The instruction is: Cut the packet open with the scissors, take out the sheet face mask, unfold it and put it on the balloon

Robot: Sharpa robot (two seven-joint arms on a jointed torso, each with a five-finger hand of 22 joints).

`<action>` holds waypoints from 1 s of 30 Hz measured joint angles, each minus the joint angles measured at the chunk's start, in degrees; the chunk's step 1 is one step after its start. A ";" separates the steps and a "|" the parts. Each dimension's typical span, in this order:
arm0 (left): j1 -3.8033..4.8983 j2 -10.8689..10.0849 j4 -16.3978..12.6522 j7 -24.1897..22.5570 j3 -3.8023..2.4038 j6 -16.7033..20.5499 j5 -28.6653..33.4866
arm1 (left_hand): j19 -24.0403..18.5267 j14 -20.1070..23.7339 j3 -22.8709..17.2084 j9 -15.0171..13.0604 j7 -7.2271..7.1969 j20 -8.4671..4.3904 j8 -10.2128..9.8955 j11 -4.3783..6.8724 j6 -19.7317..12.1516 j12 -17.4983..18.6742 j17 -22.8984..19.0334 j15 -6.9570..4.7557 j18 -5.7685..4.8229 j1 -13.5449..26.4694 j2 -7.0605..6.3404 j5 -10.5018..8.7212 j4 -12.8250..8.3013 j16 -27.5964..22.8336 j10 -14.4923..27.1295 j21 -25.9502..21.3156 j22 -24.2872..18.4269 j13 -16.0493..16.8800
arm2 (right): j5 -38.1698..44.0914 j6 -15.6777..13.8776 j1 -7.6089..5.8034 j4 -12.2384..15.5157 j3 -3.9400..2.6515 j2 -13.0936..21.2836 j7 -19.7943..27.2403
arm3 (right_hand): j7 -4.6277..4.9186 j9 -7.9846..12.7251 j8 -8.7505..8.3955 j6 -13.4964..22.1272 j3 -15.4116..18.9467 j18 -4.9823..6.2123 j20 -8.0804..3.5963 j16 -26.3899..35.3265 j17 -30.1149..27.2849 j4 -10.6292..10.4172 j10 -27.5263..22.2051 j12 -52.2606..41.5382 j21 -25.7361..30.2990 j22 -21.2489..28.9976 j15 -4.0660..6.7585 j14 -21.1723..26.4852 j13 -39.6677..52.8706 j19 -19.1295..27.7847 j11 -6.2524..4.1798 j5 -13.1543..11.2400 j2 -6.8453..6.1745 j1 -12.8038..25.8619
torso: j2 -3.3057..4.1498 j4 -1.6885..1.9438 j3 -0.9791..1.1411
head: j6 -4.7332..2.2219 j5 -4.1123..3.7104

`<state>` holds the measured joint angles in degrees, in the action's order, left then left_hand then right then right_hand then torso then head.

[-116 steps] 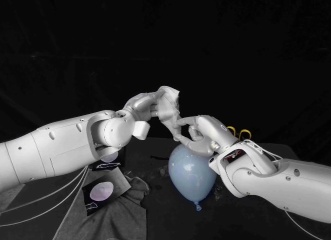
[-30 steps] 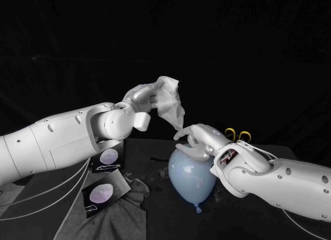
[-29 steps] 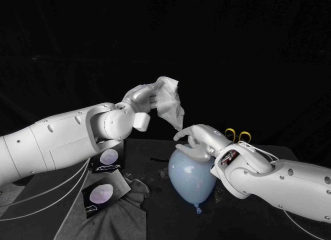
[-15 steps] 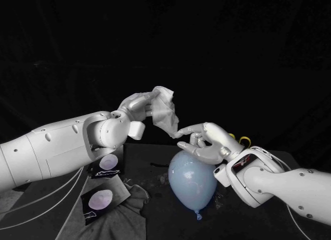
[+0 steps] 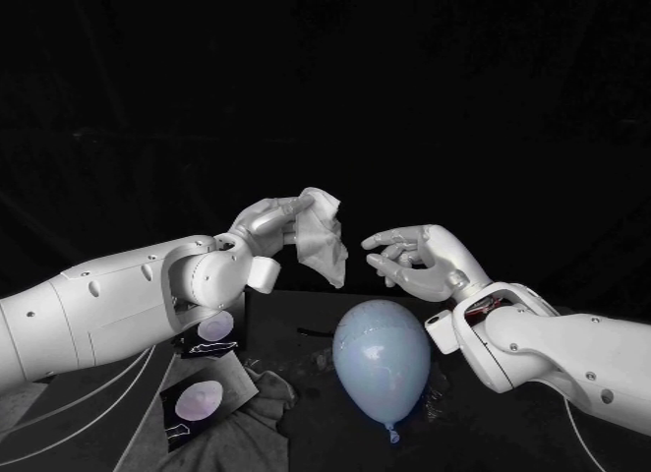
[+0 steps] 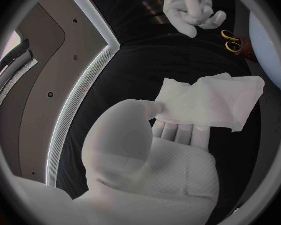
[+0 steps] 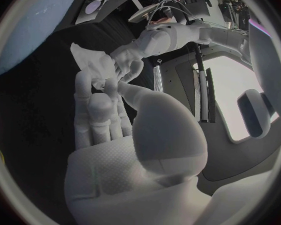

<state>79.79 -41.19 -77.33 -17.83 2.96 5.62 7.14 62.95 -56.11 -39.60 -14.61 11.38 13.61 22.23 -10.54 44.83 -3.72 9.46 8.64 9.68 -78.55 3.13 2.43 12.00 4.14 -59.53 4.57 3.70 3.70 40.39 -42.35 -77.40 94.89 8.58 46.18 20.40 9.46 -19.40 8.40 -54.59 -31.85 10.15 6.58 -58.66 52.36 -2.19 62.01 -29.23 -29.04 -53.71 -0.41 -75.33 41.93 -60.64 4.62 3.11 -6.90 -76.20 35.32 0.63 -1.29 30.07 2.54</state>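
The left hand (image 5: 273, 226) is pinching the folded sheet mask (image 5: 323, 241) at centre frame, with its long side hanging downward. The right hand (image 5: 422, 264), fingers spread and empty, is hovering just right of it, not touching. The balloon (image 5: 383, 362) is lying below both, at lower centre.

Left hand (image 5: 273, 220) is up above the black table (image 5: 300, 307), pinching the crumpled white sheet mask (image 5: 323, 239), which hangs from its fingers; right hand (image 5: 425, 262) is just beside it, clear of the mask, fingers loosely curled and spread, holding nothing. Below and between them the pale blue balloon (image 5: 381, 356) lies on the table, knot towards the camera, neither hand touching it; the near packet piece (image 5: 198, 401) lies against a rumpled grey cloth (image 5: 262, 433); the far packet piece (image 5: 212, 328) sits under the left arm.
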 measured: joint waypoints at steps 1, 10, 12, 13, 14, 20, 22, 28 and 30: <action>-0.22 -0.03 0.01 -0.03 0.05 -0.16 -0.31 | 0.00 0.00 0.00 0.00 0.00 0.00 0.03 0.00 0.00 0.00 -0.01 0.00 0.00 0.00 0.00 0.00 0.00 0.00 0.00 0.00 0.00 0.00 | -0.89 -0.11 -0.36 -0.60 -0.03 -0.35 0.09 | 0.19 0.12 0.00 0.19 -0.07 -0.01 0.14 2.00 -1.72 -0.11 -0.35 1.34 0.61 0.37 -0.16 0.94 -1.47 0.37 0.10 0.00 -0.40 0.40 | -0.01 0.00 0.00 | -0.07 0.01; -1.11 -0.14 -0.50 -0.14 0.24 -1.44 -1.93 | -0.34 0.00 0.39 -0.12 0.19 0.07 0.37 0.10 0.48 0.00 -0.06 0.00 -0.02 -0.39 -1.42 0.01 -1.05 0.00 -0.70 -0.01 0.07 0.00 | -4.90 -0.50 -1.68 -6.14 -0.09 -3.76 -0.66 | 1.14 1.42 0.00 1.24 1.20 -0.02 0.94 11.51 -8.50 -1.37 -0.13 10.11 4.42 3.06 -1.28 5.08 -13.52 1.16 0.77 0.00 -0.80 0.80 | 0.02 0.13 -0.02 | -0.64 0.38; -1.19 -0.21 -0.65 -0.15 0.27 -1.77 -2.21 | -0.41 0.00 0.49 -0.18 0.37 0.00 0.54 0.31 0.66 0.00 -0.06 0.00 -0.02 -0.62 -2.30 0.01 -1.76 0.00 -0.91 -0.01 0.07 -0.01 | -5.41 -0.62 -1.76 -7.18 -0.09 -4.51 -1.01 | 1.28 1.59 0.00 1.49 1.67 -0.03 1.27 12.03 -8.65 -1.39 -0.51 10.87 5.00 3.35 -1.55 5.58 -14.64 1.50 1.15 0.00 -0.91 0.92 | 0.05 0.14 -0.02 | -0.77 0.47; -1.23 -0.24 -0.69 -0.16 0.29 -1.90 -2.32 | -0.41 0.00 0.82 -0.18 0.19 0.00 0.68 0.18 0.83 0.00 -0.06 0.00 -0.02 -0.68 -2.84 0.02 -2.08 0.00 -1.04 -0.01 0.07 0.00 | -5.60 -0.68 -1.78 -7.64 -0.10 -4.86 -1.16 | 1.48 1.72 0.00 1.70 1.83 -0.04 1.46 12.37 -8.73 -1.54 -0.71 11.37 5.44 3.56 -1.68 6.09 -15.40 1.85 1.34 0.00 -1.10 1.11 | 0.07 0.14 -0.02 | -0.79 0.50; -1.26 -0.26 -0.70 -0.16 0.31 -1.98 -2.38 | -0.41 0.00 1.05 -0.19 0.20 0.00 0.71 0.10 0.83 0.00 -0.06 0.00 -0.02 -0.71 -3.25 0.02 -2.31 0.00 -1.11 0.00 0.07 -0.01 | -5.70 -0.72 -1.79 -7.91 -0.11 -5.08 -1.26 | 1.59 1.79 0.00 1.82 1.90 -0.04 1.52 12.59 -8.79 -1.62 -0.88 11.65 5.65 3.69 -1.75 6.39 -15.79 2.15 1.51 0.00 -1.10 1.10 | 0.07 0.14 -0.02 | -0.81 0.52; -1.68 -0.35 -0.71 -0.17 0.50 -2.66 -2.90 | -0.41 0.00 2.50 -0.43 0.40 0.00 1.08 0.22 1.02 0.00 -0.06 0.00 -0.03 -1.45 -5.19 0.02 -4.25 0.00 -1.23 0.00 0.14 -0.08 | -6.39 -1.15 -1.86 -10.31 -0.16 -7.35 -2.27 | 2.53 2.63 -0.67 3.76 3.34 -0.13 2.57 13.74 -9.56 -1.92 -2.14 13.32 7.88 4.97 -2.96 9.68 -19.26 4.19 2.77 0.00 -2.05 1.22 | 0.09 0.09 -0.02 | -0.87 0.54; -1.82 -0.35 -0.72 -0.16 0.54 -2.89 -3.06 | -0.53 0.00 2.78 -0.55 0.40 -0.12 1.39 0.31 1.03 0.00 -0.06 0.00 -0.03 -2.08 -5.83 0.02 -5.55 0.00 -1.31 0.00 0.22 -0.08 | -6.51 -1.27 -1.88 -11.11 -0.17 -8.11 -2.60 | 2.71 2.69 -0.67 3.95 3.48 -0.44 2.55 13.84 -9.66 -1.92 -2.36 13.32 8.12 5.21 -3.08 10.00 -19.78 4.39 2.98 0.00 -2.08 1.19 | 0.09 0.09 -0.02 | -0.80 0.42; -2.08 -0.35 -1.08 -0.06 0.61 -3.35 -3.78 | -0.73 0.00 2.86 -0.57 0.46 -0.32 1.70 0.32 1.49 0.00 -0.11 0.00 -0.04 -4.03 -5.75 0.02 -8.32 0.00 -1.90 0.21 0.40 -0.08 | -6.66 -1.28 -1.91 -11.63 -0.22 -8.95 -2.93 | 1.11 2.70 0.70 2.37 6.60 -0.49 1.75 3.89 -4.16 -2.17 2.15 5.35 5.90 3.68 -1.53 5.80 -16.31 1.78 1.12 0.00 -2.06 1.17 | 0.08 0.09 -0.02 | -0.70 0.05; -2.11 -0.36 -1.19 -0.05 0.61 -3.42 -4.10 | -0.82 0.00 2.68 -0.57 0.52 -0.41 1.93 0.66 1.96 0.00 -0.11 0.00 -0.04 -4.42 -5.37 0.02 -8.70 0.00 -2.50 0.48 0.42 -0.08 | -6.70 -1.09 -1.91 -11.24 -0.24 -8.80 -2.79 | 0.53 2.83 1.37 1.79 7.77 -0.49 1.09 -4.90 3.04 -2.57 2.45 0.61 3.99 2.02 -1.00 2.12 -13.23 0.85 0.75 0.00 -1.73 0.84 | 0.08 0.07 -0.02 | -0.62 -0.07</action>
<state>77.68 -41.54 -78.52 -17.88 3.57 2.20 3.05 62.13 -56.11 -36.92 -15.18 11.90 13.20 24.16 -9.89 46.79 -3.71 9.35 8.64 9.64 -82.97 -2.24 2.45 3.30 4.14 -62.02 5.04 4.12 3.62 33.69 -43.45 -79.31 83.66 8.34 37.39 17.61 9.99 -16.57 9.77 -52.81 -24.08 9.66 7.68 -63.56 55.40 -4.76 64.46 -28.62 -25.04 -51.68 -1.40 -73.21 28.70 -59.79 5.37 3.11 -8.63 -75.36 35.40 0.70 -1.31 29.45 2.47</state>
